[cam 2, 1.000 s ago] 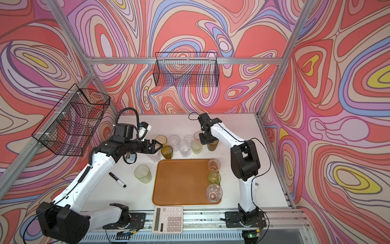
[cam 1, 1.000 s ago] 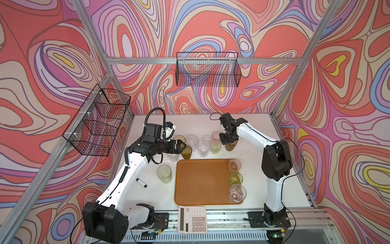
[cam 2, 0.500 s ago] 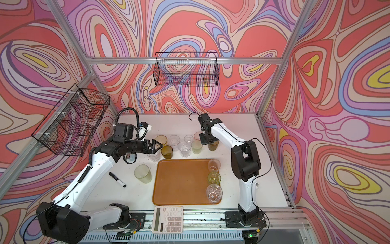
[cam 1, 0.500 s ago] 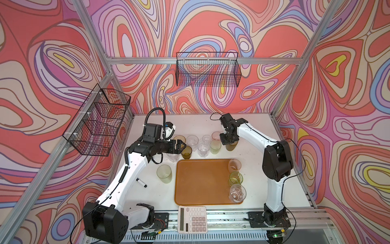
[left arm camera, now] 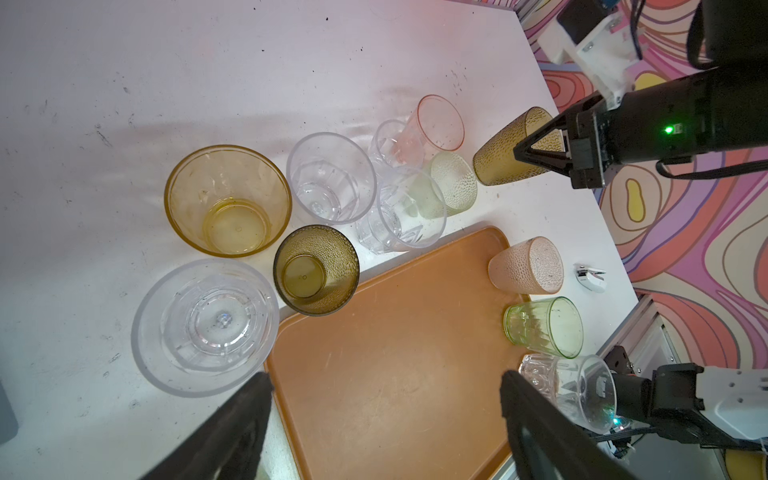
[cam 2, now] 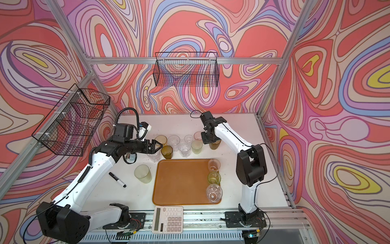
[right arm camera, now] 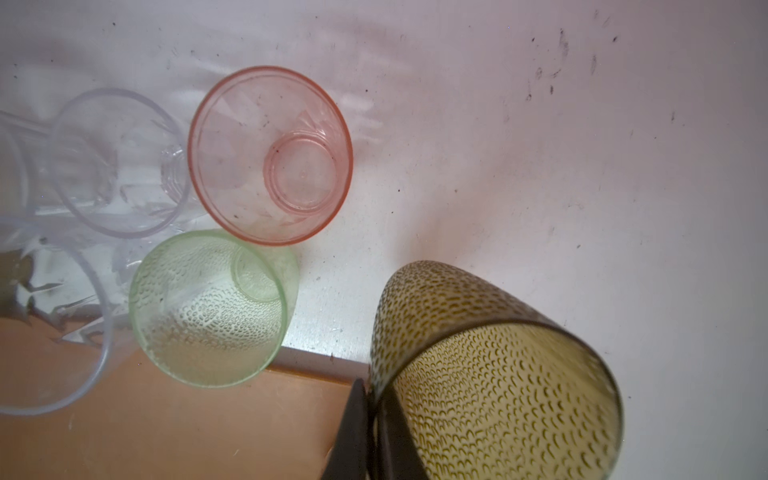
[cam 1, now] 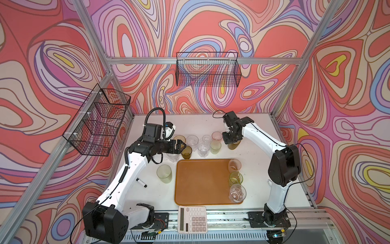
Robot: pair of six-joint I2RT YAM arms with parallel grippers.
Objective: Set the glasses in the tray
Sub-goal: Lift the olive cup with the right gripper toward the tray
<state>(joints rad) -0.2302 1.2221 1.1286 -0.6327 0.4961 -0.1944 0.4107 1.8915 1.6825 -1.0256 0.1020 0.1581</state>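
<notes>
The orange-brown tray [cam 1: 202, 181] [cam 2: 181, 181] lies at the table's front middle. Along its right side stand three glasses: pink [cam 1: 234, 165], green [cam 1: 235, 178] and clear [cam 1: 237, 193]. Behind the tray several more glasses cluster on the table, among them an amber one [left arm camera: 226, 199] and an olive one [left arm camera: 316, 270]. My right gripper [cam 1: 231, 140] [right arm camera: 372, 399] is shut on the rim of a tilted olive-brown dimpled glass [right arm camera: 498, 374] [cam 1: 234, 146] behind the tray's far right corner. My left gripper [cam 1: 183, 145] [left arm camera: 386, 380] hangs open and holds nothing, above the tray's far left corner beside the olive glass.
A pale glass [cam 1: 164, 173] stands left of the tray, with a black marker [cam 1: 141, 182] further left. A pink calculator [cam 1: 192, 218] lies at the front edge. Wire baskets hang on the back wall [cam 1: 207, 69] and left wall [cam 1: 99, 120].
</notes>
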